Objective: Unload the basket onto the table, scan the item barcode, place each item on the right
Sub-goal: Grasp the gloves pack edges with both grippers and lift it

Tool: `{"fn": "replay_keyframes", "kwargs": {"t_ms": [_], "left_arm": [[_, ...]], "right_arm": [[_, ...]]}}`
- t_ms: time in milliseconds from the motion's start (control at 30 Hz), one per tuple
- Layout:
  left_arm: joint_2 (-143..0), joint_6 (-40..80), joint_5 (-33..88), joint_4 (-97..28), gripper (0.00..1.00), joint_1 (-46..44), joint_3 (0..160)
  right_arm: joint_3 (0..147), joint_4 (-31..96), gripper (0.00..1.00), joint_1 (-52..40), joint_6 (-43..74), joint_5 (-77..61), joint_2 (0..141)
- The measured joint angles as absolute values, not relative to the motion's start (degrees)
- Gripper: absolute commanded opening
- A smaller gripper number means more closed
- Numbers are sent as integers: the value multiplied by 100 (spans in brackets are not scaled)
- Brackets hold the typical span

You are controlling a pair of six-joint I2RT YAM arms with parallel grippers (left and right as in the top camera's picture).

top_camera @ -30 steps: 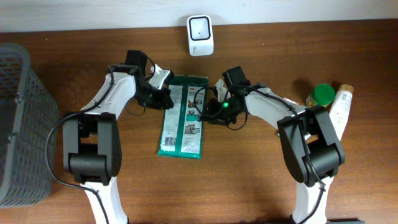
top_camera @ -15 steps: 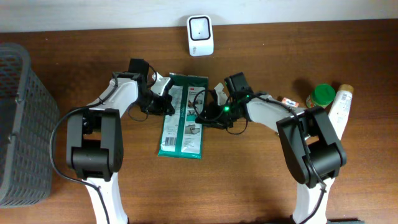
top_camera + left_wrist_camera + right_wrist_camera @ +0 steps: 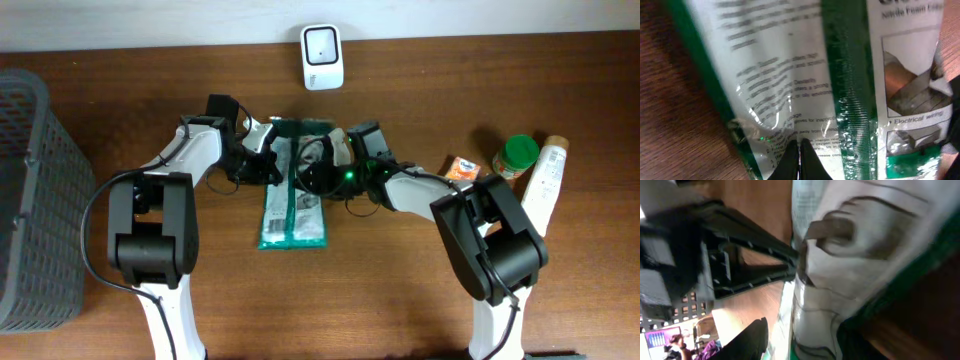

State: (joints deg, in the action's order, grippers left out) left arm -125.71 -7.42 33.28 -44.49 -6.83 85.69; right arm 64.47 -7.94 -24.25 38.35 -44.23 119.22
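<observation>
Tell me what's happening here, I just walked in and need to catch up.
Both arms are working on a green-and-white packet lying on the table. The left gripper is shut, its tips pressing on top of its left half; the right gripper sits against its right side, grip unclear. The white scanner stands at the table's back edge, apart from the packet.

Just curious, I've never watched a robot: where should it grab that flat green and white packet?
Probably a long edge of the packet, pinched from the side: it lies nearly flat on the table, too wide to straddle from above. The left gripper is shut and rests on its top face, not pinching an edge.
</observation>
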Motion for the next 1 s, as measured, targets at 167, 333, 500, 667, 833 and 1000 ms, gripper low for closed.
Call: {"fn": "replay_keyframes", "kwargs": {"t_ms": [167,333,500,667,833,1000], "left_arm": [[-12591,-740,3387,-4449,3,-683,8573],[-12593,-740,3393,-4449,2,-685,8573],[-12602,-740,3413,-4447,2,-685,8573],[-12602,-740,3415,-4447,2,-685,8573],[-12602,-740,3420,-4442,2,-694,8573],[-12602,-740,3417,-4442,2,-696,8573]], "right_arm": [[6445,-1094,45,-2290,3872,-4351,11922],[6445,-1085,45,-2436,3881,-4289,11935],[6449,-1061,33,-2626,3889,-4342,12208],[6447,-1238,23,-2416,3883,-4464,12213],[6447,-1374,18,-1966,3863,-4753,12213],[6447,-1376,19,-2270,3743,-4766,12213]]}}
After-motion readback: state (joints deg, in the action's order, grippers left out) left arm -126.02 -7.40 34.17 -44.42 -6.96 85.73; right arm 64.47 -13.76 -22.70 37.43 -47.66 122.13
